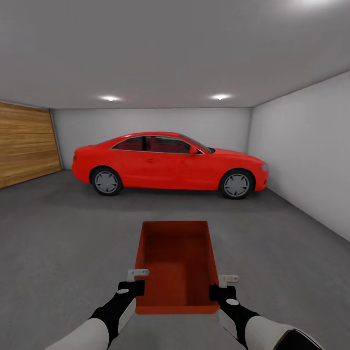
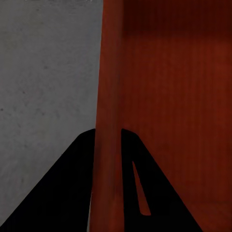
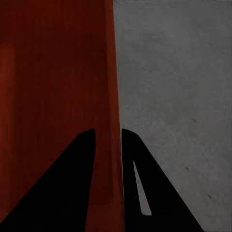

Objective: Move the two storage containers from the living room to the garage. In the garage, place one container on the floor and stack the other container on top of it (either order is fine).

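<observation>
Container (image 1: pixel 177 262) walls clamped between left gripper (image 1: pixel 137 282) and right gripper (image 1: pixel 219 287).

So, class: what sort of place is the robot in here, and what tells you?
Most likely a garage: a red car parked on a grey concrete floor, bare pale walls, and a wide wooden door.

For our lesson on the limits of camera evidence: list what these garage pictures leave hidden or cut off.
1. Underside of the storage container: hidden in the head view by its own bottom, so whether it rests on the floor is unclear.
2. Container's far end: cut off by the edge in both wrist views.
3. Car: its far side is hidden by its body.
4. Left gripper and right gripper: each straddles a side wall; contact can't be confirmed.
</observation>
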Robot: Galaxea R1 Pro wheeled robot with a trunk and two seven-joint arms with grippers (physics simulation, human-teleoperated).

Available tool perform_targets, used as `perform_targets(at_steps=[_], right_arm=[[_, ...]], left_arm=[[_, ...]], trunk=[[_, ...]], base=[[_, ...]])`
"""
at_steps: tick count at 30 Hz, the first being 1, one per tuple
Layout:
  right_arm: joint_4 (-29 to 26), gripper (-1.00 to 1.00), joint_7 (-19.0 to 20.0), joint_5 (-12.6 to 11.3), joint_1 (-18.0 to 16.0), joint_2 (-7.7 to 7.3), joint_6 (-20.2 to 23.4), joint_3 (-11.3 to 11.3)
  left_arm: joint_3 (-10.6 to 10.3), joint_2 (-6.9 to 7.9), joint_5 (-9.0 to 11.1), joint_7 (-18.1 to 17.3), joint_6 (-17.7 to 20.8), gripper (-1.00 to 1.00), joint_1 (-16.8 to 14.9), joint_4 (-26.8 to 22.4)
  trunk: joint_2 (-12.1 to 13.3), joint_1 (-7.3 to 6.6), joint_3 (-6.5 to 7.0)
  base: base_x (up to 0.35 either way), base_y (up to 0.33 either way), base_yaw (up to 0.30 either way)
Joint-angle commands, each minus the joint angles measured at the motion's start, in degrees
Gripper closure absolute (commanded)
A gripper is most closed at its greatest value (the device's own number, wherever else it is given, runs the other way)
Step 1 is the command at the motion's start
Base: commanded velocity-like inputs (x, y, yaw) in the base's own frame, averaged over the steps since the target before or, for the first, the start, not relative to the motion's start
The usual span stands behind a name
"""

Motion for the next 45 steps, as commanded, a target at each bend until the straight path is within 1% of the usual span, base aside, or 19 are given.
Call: perform_targets(at_steps=[1, 41, 45], right_arm=[[0.05, 1.0, 0.19, -0.81, -0.04, 0.01, -0.38, -1.1], [0.14, 1.0, 0.19, -0.88, -0.03, 0.05, -0.74, -1.12], [0.14, 1.0, 0.19, -0.88, -0.03, 0.07, -0.74, -1.12]], left_arm=[[1.88, 0.01, 2.85, 0.28, 0.35, 1.0, -0.06, -0.22], [1.91, 0.01, 2.9, 0.28, 0.35, 1.0, -0.06, -0.16], [1.9, 0.01, 2.89, 0.27, 0.35, 1.0, -0.06, -0.17]], trunk=[[-0.04, 0.04, -0.07], [-0.04, 0.04, -0.07], [-0.04, 0.04, -0.02]], base=[[0.321, 0.0, 0.0], [0.321, 0.0, 0.0], [0.321, 0.0, -0.1]])
